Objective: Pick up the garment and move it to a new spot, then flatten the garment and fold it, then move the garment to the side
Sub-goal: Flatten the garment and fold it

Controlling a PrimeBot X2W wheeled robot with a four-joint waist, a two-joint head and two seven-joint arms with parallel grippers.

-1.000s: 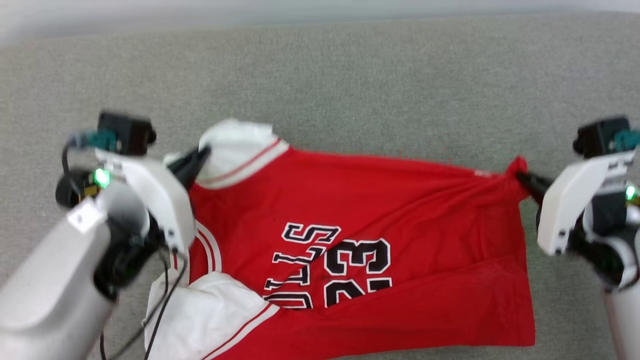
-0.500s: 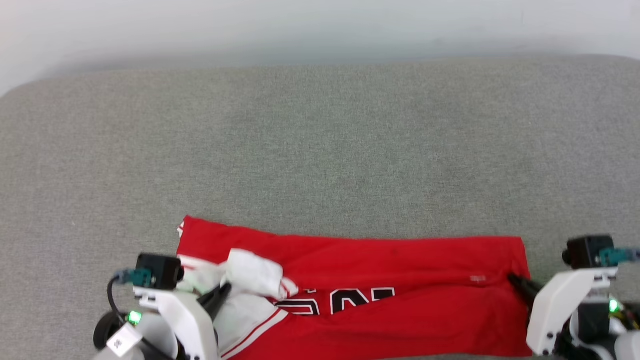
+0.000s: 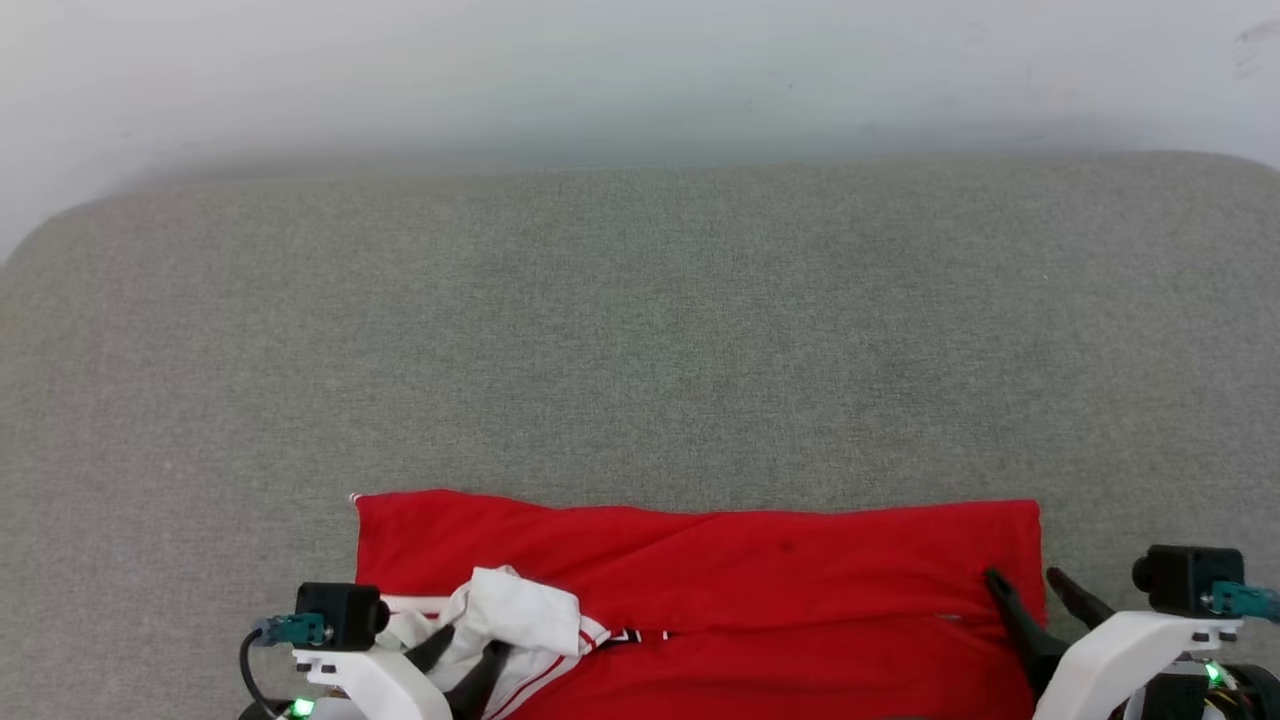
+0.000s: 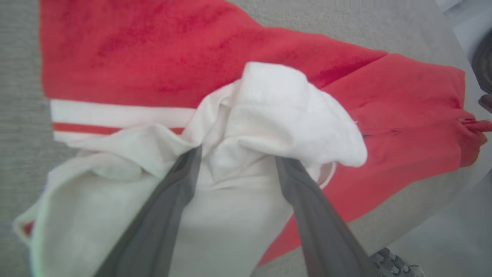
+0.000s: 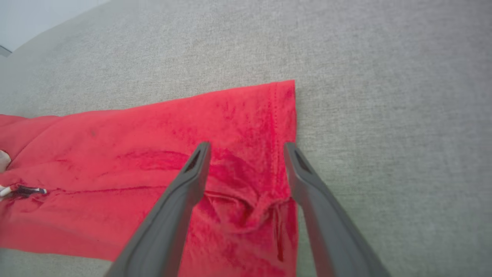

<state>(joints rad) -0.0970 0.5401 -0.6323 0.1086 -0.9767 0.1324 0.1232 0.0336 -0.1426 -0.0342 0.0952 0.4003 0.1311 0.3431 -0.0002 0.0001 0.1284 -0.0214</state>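
Observation:
The garment (image 3: pixel 760 560), red with a white sleeve (image 3: pixel 525 615), lies folded into a long band along the near edge of the grey surface. My left gripper (image 3: pixel 465 650) is open at the band's left end. In the left wrist view its fingers (image 4: pixel 307 207) straddle the bunched white sleeve (image 4: pixel 284 115), their tips tucked under a loose fold, jaws spread. My right gripper (image 3: pixel 1022 576) is open over the band's right end. In the right wrist view its spread fingers (image 5: pixel 180 192) flank a small puckered ridge of the red garment (image 5: pixel 153 134) near the hemmed corner, without pinching it.
The grey fabric surface (image 3: pixel 640 330) stretches far beyond the garment to a pale wall (image 3: pixel 640 70). Its left far corner is rounded (image 3: pixel 40 240). In the left wrist view the surface's near edge (image 4: pixel 384 227) drops off at the lower right.
Both grippers were shut on the garment's ends and now stand open, having let go. The garment went from spread with its lettering showing to folded over. The head camera has tilted up.

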